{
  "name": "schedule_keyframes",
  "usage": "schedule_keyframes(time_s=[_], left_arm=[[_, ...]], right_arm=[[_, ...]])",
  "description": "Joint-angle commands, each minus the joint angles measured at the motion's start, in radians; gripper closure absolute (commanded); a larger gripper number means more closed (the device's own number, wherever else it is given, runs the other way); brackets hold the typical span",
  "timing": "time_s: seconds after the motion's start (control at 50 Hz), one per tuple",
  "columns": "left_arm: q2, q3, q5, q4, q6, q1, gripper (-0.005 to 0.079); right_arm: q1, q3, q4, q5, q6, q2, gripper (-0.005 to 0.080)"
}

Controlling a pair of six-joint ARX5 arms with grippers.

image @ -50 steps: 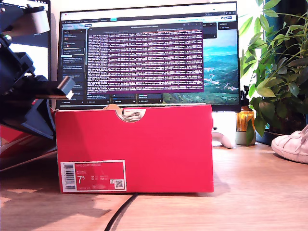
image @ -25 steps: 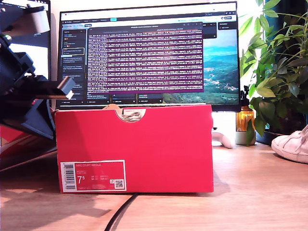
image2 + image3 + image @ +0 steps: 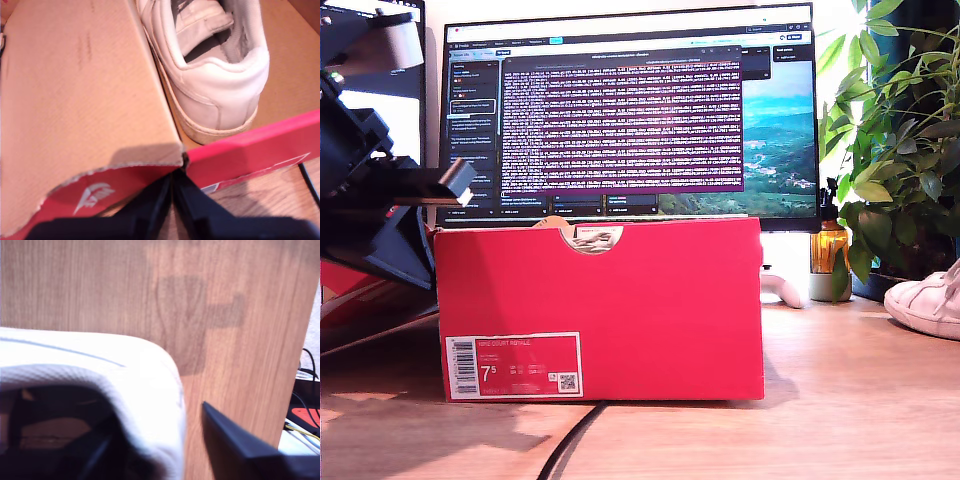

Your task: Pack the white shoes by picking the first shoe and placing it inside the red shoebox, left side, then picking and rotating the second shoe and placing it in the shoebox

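Observation:
The red shoebox (image 3: 620,300) stands open in the middle of the exterior view, and a bit of white shoe (image 3: 595,238) shows through its notch. In the first wrist view that white shoe (image 3: 210,75) lies heel-first inside the box, beside the lid's brown inner face (image 3: 75,90). My first gripper (image 3: 172,186) is shut and empty, just outside the corner where lid and box wall (image 3: 250,150) meet. The other white shoe (image 3: 928,300) rests on the table at the exterior view's right edge. My second gripper (image 3: 165,450) is open astride its heel collar (image 3: 150,390), one finger inside and one finger (image 3: 235,445) outside.
A monitor (image 3: 630,110) stands right behind the box. A leafy plant (image 3: 900,130) and a small amber bottle (image 3: 830,250) are at the exterior view's right. A dark arm (image 3: 380,200) fills that view's left. A black cable (image 3: 575,440) runs forward from under the box.

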Motion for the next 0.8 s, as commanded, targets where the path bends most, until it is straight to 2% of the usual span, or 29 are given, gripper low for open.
schedule_keyframes(time_s=[0.0,0.18,0.28,0.48,0.54,0.78], left_arm=[[0.005,0.008,0.001,0.012,0.001,-0.003,0.0761],[0.005,0.008,0.001,0.012,0.001,-0.003,0.0761],[0.005,0.008,0.001,0.012,0.001,-0.003,0.0761],[0.005,0.008,0.001,0.012,0.001,-0.003,0.0761],[0.005,0.008,0.001,0.012,0.001,-0.003,0.0761],[0.005,0.008,0.001,0.012,0.001,-0.003,0.0761]], right_arm=[[-0.002,-0.012,-0.026,0.001,-0.071,0.009,0.0765],[-0.002,0.024,-0.073,0.028,-0.202,0.007,0.0765],[0.000,0.047,-0.075,0.032,-0.369,0.006,0.0765],[0.003,0.087,-0.101,0.032,-0.592,0.006,0.0765],[0.005,0.098,-0.115,0.032,-0.712,0.006,0.0765],[0.005,0.151,-0.189,0.015,-0.970,0.006,0.0765]])
